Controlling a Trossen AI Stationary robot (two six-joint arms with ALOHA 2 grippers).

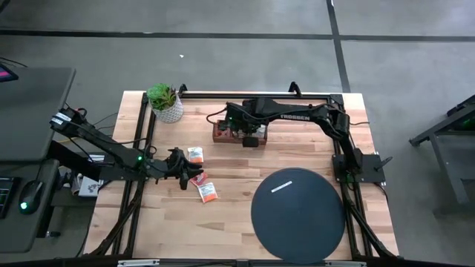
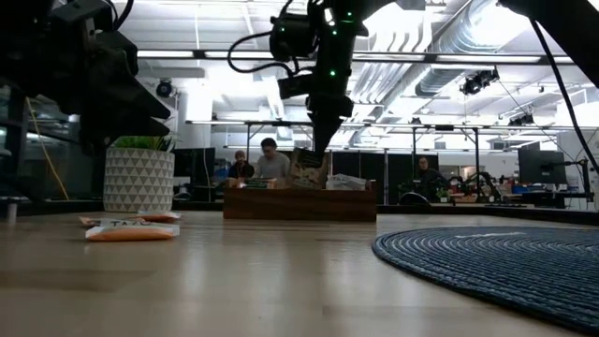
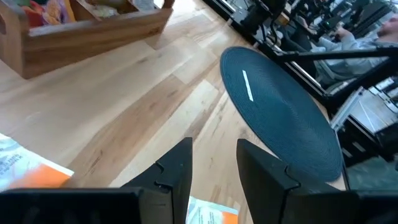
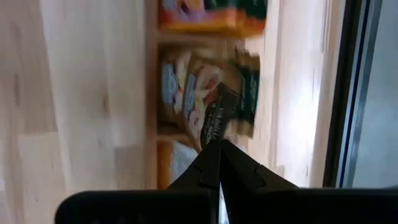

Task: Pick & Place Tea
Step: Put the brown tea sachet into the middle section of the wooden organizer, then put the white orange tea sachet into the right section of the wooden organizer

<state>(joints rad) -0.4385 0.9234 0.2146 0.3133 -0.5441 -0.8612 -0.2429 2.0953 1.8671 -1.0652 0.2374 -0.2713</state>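
We see the right claw (image 4: 219,144) clamped on a dark sachet (image 4: 217,118) above the tray (image 1: 223,133); the left claw (image 3: 213,163), fingers apart, hovers near 2 orange sachets (image 1: 207,191).

Light wooden surface (image 1: 297,148), planks running lengthwise, edged by black metal frame (image 1: 252,94). Large dark round woven disc (image 1: 297,213) at near right part of surface, short pale strip near its far edge. Brown wooden tray (image 2: 299,202) at far middle, compartments divided by wooden walls. Small green plant in white patterned pot (image 1: 165,102) at far left corner. Grey floor with dark lines around surface. In room behind: seated people (image 2: 271,161), desks, monitors, ceiling lights.
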